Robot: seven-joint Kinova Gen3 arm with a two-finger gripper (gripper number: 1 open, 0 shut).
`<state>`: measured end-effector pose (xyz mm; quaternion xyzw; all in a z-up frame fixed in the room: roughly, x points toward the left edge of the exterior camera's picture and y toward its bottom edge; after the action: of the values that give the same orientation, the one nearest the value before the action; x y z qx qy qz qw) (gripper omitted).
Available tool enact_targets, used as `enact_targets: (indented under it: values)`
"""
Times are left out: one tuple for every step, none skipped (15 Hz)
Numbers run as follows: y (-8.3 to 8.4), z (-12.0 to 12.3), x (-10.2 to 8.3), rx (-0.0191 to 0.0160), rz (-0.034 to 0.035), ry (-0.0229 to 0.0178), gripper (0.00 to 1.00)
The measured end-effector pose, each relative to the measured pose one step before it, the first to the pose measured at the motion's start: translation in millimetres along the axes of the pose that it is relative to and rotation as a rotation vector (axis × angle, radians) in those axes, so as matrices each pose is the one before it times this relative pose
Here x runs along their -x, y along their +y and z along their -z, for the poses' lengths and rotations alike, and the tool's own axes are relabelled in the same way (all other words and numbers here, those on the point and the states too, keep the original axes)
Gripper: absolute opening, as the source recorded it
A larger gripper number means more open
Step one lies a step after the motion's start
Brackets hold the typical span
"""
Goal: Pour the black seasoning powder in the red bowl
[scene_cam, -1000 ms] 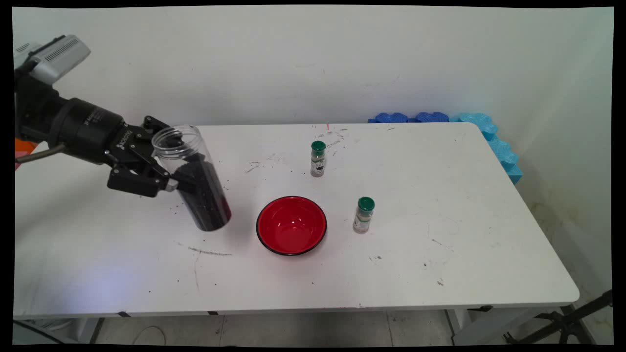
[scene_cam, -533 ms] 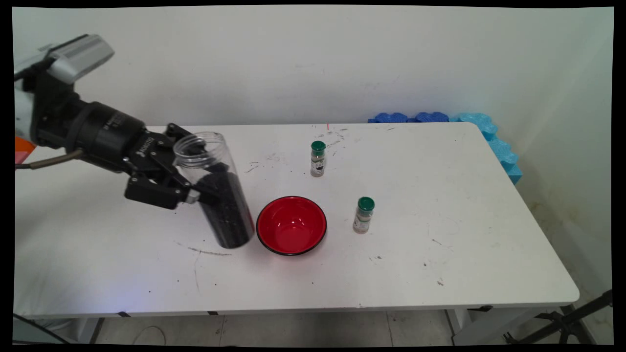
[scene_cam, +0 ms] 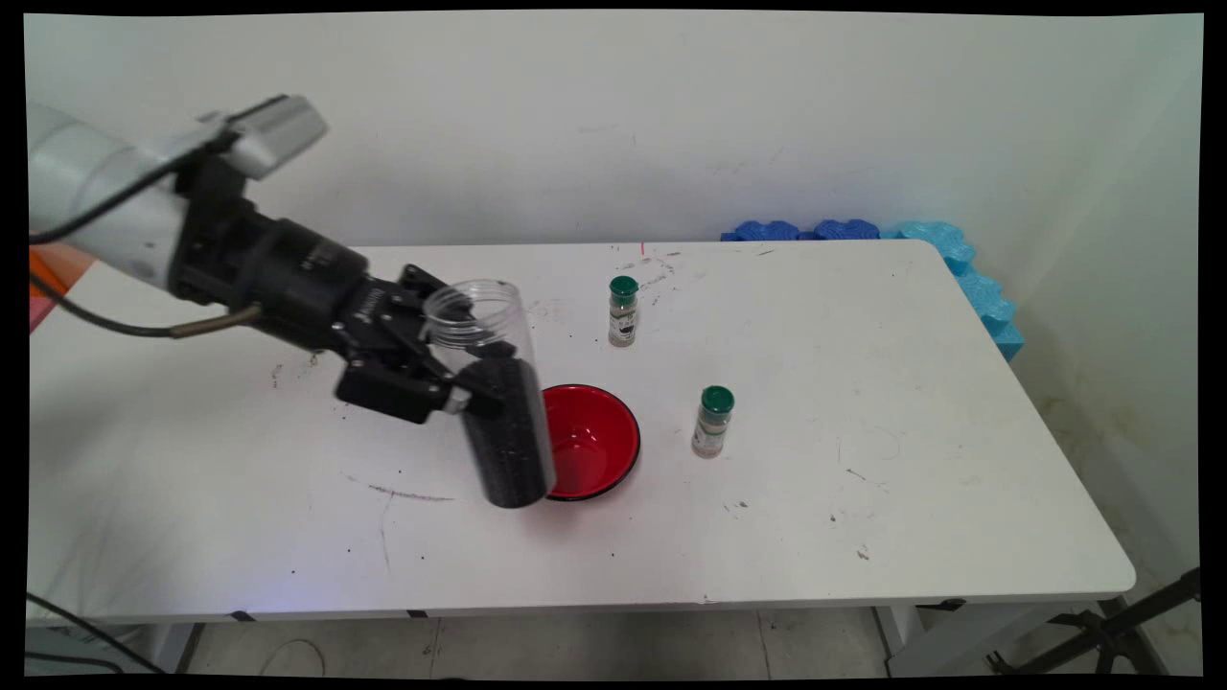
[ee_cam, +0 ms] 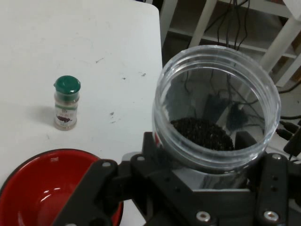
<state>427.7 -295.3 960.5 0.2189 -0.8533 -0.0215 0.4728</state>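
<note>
Main view shows, nearest the camera, a black two-finger gripper (scene_cam: 470, 388) clamped on the middle of a clear open-mouthed plastic jar (scene_cam: 494, 393), about two-thirds full of small black grains, held above the white table (scene_cam: 863, 498) and leaning slightly, its base in front of the left rim of a red bowl (scene_cam: 590, 441). Because the jar has no lid, a further tilt or a jolt could likely spill grains onto the table, and a low base might knock the bowl. Beyond stand two green-capped spice bottles, one just right of the bowl (scene_cam: 712, 422) and one farther back (scene_cam: 623, 311), either easily toppled by a sweeping arm.
</note>
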Motion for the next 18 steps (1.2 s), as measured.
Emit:
enact_targets:
  values:
    - [-2.65, -6.74, -0.58, 0.00541, 0.01272, -0.00298, 0.0]
    - [-2.24, -5.74, 0.0, 0.0071, 0.00935, -0.00494, 0.0]
    - [-2.78, -6.03, 0.61, 0.00465, 0.00997, -0.00635, 0.0]
    - [-2.94, -5.52, 0.75, 0.00326, 0.011, -0.00695, 0.0]
    - [-2.58, -4.24, 0.76, 0.00106, 0.0115, -0.00588, 0.0]
    - [-2.85, -4.59, 1.07, 0.0032, 0.02255, -0.00717, 0.0]
    - [-2.73, -4.26, 0.98, 0.0034, 0.02866, -0.00599, 0.0]
    - [-2.53, -3.51, 0.53, 0.00334, 0.02758, -0.00344, 0.0]
    - [-1.59, -2.16, 0.32, 0.00243, 0.02091, -0.00136, 0.0]
    - [-2.35, -3.08, 0.45, 0.00372, 0.03381, -0.0017, 0.0]
    - [-1.46, -2.04, 0.05, 0.00377, 0.02508, -0.00078, 0.0]
    - [-2.21, -2.86, -0.09, 0.00594, 0.0386, -0.00065, 0.0]
    - [-2.47, -2.96, -0.45, 0.0072, 0.04584, 0.0006, 0.0]
    - [-2.16, -2.6, -0.52, 0.00806, 0.04433, 0.0, 0.0]
    - [-1.44, -1.93, -0.26, 0.00766, 0.03687, -0.00077, 0.0]
    - [-1.15, -1.6, 0.16, 0.00736, 0.03727, -0.00078, 0.0]
    - [-1.77, -2.23, -0.05, 0.00867, 0.04357, -0.00158, 0.0]
    - [-1.51, -1.63, -0.11, 0.00474, 0.02619, -0.00182, 0.0]
